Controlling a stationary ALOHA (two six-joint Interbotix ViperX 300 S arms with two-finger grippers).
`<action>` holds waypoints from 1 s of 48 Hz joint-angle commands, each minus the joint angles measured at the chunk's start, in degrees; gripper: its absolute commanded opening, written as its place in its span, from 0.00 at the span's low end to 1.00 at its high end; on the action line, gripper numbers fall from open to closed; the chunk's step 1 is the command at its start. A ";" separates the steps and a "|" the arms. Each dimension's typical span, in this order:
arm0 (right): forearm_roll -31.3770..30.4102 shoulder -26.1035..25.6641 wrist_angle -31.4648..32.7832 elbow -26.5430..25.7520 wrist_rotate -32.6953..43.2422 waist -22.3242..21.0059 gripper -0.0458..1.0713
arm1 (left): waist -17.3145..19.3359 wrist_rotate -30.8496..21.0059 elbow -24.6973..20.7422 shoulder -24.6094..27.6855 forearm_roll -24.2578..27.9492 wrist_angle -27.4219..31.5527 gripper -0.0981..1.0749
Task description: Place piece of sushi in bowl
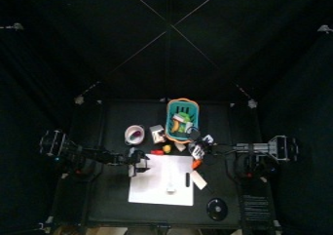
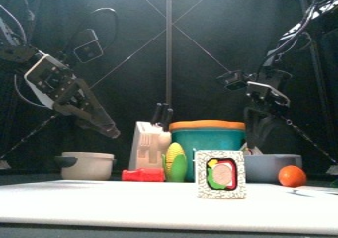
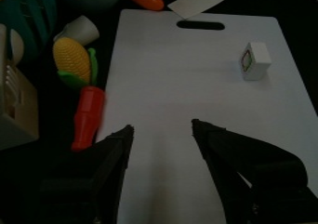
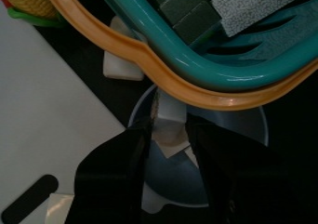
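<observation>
The right gripper (image 4: 170, 139) is hanging just over a grey bowl (image 4: 187, 172), and its jaws are pinching a small pale piece (image 4: 166, 135) between them. A teal basket (image 4: 218, 56) with an orange rim is sitting right beside the bowl. The left gripper (image 3: 159, 144) is floating over the white cutting board (image 3: 187, 79) with its jaws spread wide and nothing in them. The sushi piece (image 3: 256, 60) is standing upright on the board, well apart from the left gripper. In the front view the sushi piece (image 2: 220, 175) is showing its flat face to the camera, about as tall as wide. No writing can be read on anything. A toy corn (image 3: 72, 60) and a red toy bottle (image 3: 87, 116) are lying beside the board.
</observation>
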 commanded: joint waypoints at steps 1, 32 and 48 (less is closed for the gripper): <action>0.18 -1.58 0.62 -0.97 -0.09 0.09 0.71 | 0.00 0.00 -0.62 -0.18 0.00 -0.18 0.85; 1.93 -6.06 6.33 -1.32 -0.18 6.50 0.70 | 0.00 0.00 -0.70 -0.18 0.00 -0.18 0.85; 2.20 -5.27 3.52 -2.20 -0.26 11.25 0.68 | -0.09 0.18 -0.88 -0.18 0.00 -0.26 0.85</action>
